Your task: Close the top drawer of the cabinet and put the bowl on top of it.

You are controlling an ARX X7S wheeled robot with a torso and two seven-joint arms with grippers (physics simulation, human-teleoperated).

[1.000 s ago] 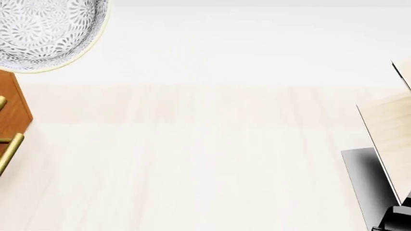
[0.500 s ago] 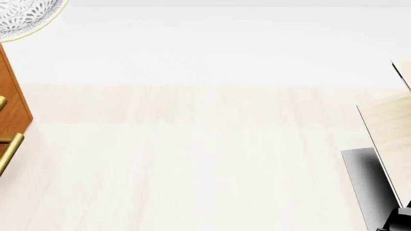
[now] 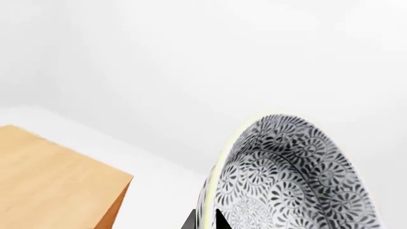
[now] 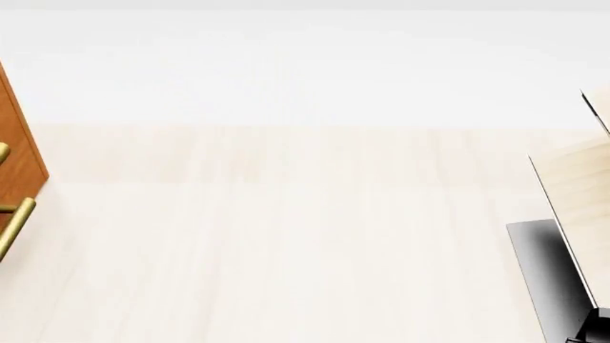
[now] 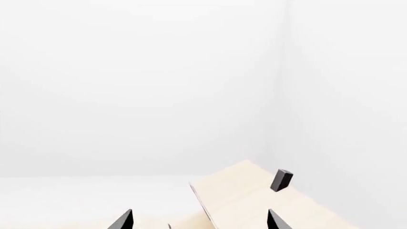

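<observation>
**Bowl carried toward the cabinet top**

The placing step appears to be in hand. In the left wrist view the round white bowl with grey leaf pattern (image 3: 286, 181) is tilted on edge, its rim gripped by the left fingers (image 3: 219, 220). The orange-brown wooden cabinet (image 3: 57, 181) is beside and lower. Next the bowl must go over that top and be levelled. The right fingers (image 5: 200, 220) are wide apart, holding nothing.

Left gripper (image 3: 205, 220) barely visible at bottom centre of its wrist frame, clamped on a bowl (image 3: 289, 179) rim; right gripper (image 5: 198, 220) fingertips spread wide apart along bottom edge.
</observation>
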